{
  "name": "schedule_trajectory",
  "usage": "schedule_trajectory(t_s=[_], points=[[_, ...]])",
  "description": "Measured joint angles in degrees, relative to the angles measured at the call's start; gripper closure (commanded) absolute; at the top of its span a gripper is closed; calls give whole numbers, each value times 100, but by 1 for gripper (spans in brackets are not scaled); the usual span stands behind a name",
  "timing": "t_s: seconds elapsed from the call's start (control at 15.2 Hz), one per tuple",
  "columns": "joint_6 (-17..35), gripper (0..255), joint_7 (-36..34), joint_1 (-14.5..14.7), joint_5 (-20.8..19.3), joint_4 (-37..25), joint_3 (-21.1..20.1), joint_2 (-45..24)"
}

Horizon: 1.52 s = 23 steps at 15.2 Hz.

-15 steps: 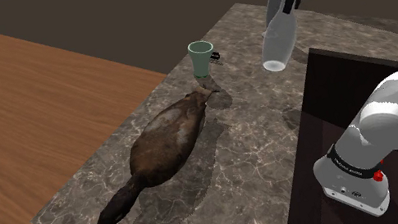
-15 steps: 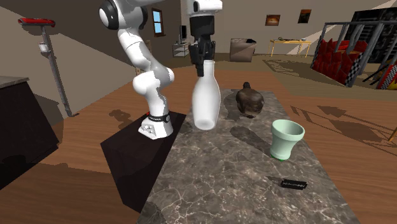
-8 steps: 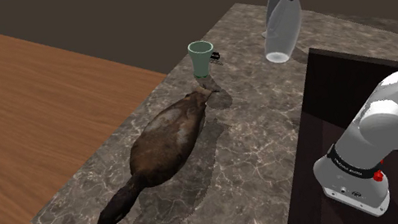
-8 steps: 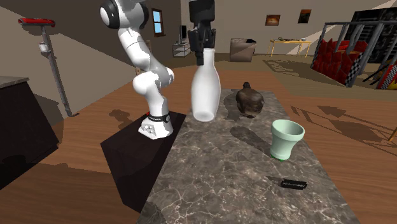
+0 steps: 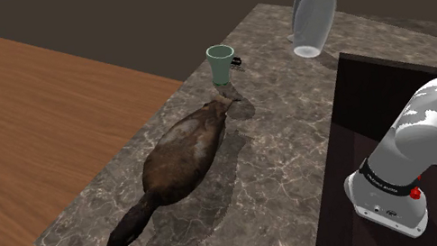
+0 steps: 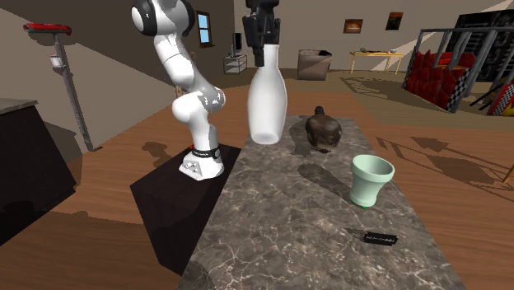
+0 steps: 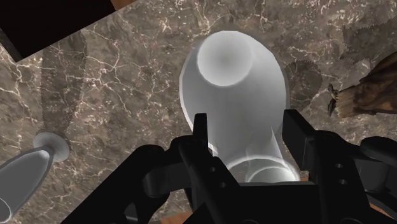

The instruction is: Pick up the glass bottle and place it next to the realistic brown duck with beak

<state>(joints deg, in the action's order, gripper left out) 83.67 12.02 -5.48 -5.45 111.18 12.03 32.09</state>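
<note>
Second exterior view: black end effector (image 6: 261, 51) pinching neck of whitish translucent glass bottle (image 6: 266, 103), top centre of frame, bottle hanging above dark marble desk (image 6: 280, 222). On desk, right of bottle, lies realistic brown duck (image 6: 324, 132).

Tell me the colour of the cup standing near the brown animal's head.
The cup is pale green, clearest in the second exterior view.

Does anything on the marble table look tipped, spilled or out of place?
Nothing spilled or toppled. Only the whitish bottle is off the table, hanging by its neck from the gripper; the green cup stands upright.
</note>
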Motion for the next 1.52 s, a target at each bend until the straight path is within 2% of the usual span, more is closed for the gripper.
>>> schedule_trajectory(t_s=[0.92, 1.52], points=[[-1074, 255, 99, 55, 85, -1683, 27, -613], [-1870, 255, 204, 87, 172, -3085, 103, -1226]])
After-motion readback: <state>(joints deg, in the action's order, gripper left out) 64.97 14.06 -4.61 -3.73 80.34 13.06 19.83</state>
